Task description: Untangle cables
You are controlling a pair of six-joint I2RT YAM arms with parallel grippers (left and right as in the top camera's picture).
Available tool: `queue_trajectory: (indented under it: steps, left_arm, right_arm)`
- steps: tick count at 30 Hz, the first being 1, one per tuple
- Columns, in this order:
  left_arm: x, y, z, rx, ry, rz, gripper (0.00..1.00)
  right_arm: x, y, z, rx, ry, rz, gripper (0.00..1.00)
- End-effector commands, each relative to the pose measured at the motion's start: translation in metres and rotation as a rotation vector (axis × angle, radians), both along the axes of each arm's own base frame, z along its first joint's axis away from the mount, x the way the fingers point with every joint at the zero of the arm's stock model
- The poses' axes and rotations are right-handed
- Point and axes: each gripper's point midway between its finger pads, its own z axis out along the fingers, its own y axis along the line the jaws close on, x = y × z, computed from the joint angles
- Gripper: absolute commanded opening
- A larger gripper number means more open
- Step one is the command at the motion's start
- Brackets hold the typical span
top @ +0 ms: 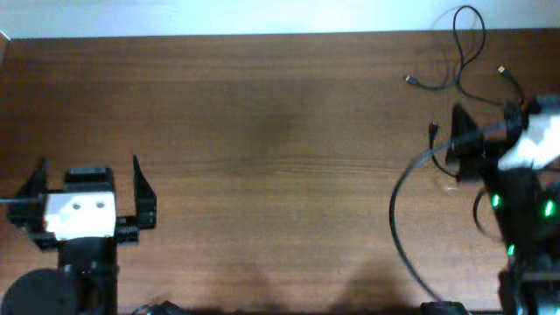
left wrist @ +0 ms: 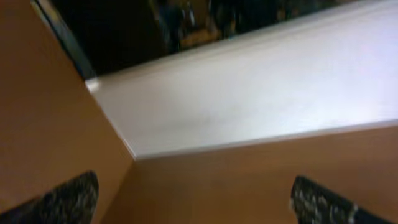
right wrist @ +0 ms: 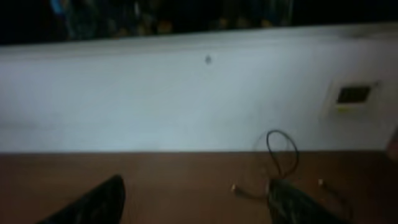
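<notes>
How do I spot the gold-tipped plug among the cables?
Look at the table's far right corner, where the black cables loop. The gold-tipped plug lies right of the loop; the other plug ends, left of it, look grey or dark.

1. Overhead view: no text, label, brand or number can be read.
2. Left wrist view: nothing legible.
3. Right wrist view: small pale rectangular plate with a dark window [right wrist: 353, 96] on the white wall [right wrist: 155, 99]; any marking is too blurred to read.
</notes>
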Motion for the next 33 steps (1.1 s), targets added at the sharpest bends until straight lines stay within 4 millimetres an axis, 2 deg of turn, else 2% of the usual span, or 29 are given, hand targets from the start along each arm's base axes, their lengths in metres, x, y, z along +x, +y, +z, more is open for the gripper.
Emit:
queue_trajectory:
  steps: [1, 2, 4, 5, 9, 10, 13, 14, 19, 26, 28, 30, 33]
  left_arm:
    - [-0.004, 0.005, -0.023, -0.079, 0.062, 0.029, 0.99]
    - [-0.004, 0.005, -0.022, -0.079, 0.061, 0.029, 0.99]
    - [-0.004, 0.005, -0.023, -0.078, 0.062, 0.029, 0.99]
    - [-0.004, 0.005, -0.023, -0.074, 0.063, 0.030, 0.99]
    - [-0.004, 0.005, -0.022, -0.076, 0.061, 0.029, 0.99]
    - [-0.004, 0.005, -0.022, -0.078, 0.059, 0.029, 0.99]
    - [-0.004, 0.005, -0.022, -0.078, 0.058, 0.030, 0.99]
    - [-0.004, 0.005, -0.022, -0.078, 0.058, 0.029, 0.99]
    - [-0.004, 0.005, -0.022, -0.077, 0.058, 0.030, 0.99]
    - [-0.004, 0.005, -0.022, -0.077, 0.059, 0.030, 0.99]
    - [-0.004, 0.005, -0.023, -0.075, 0.062, 0.030, 0.99]
    - [-0.004, 0.005, -0.023, -0.075, 0.062, 0.030, 0.99]
    - [-0.004, 0.005, -0.023, -0.075, 0.062, 0.030, 0.99]
  right_arm:
    - [-0.042, -0.012, -0.080, 0.122, 0.046, -0.077, 0.73]
    - [-0.057, -0.009, -0.128, 0.213, 0.003, -0.070, 0.78]
    - [-0.069, -0.006, -0.166, 0.329, -0.014, -0.060, 0.87]
    - [-0.063, 0.000, -0.191, 0.344, 0.077, -0.043, 0.88]
    - [-0.048, -0.006, -0.255, 0.345, 0.278, -0.115, 0.88]
    - [-0.045, -0.015, -0.283, 0.353, 0.334, -0.178, 0.99]
    - [-0.055, -0.023, -0.340, 0.323, 0.493, -0.254, 0.99]
    - [-0.057, -0.023, -0.349, 0.319, 0.540, -0.262, 0.99]
    - [-0.064, -0.025, -0.368, 0.303, 0.632, -0.290, 0.99]
    - [-0.065, -0.025, -0.371, 0.302, 0.645, -0.293, 0.99]
    - [-0.064, -0.008, -0.369, 0.279, 0.648, -0.214, 0.99]
    - [-0.060, 0.009, -0.355, 0.266, 0.587, -0.125, 0.99]
    - [-0.053, 0.010, -0.324, 0.293, 0.437, -0.098, 0.99]
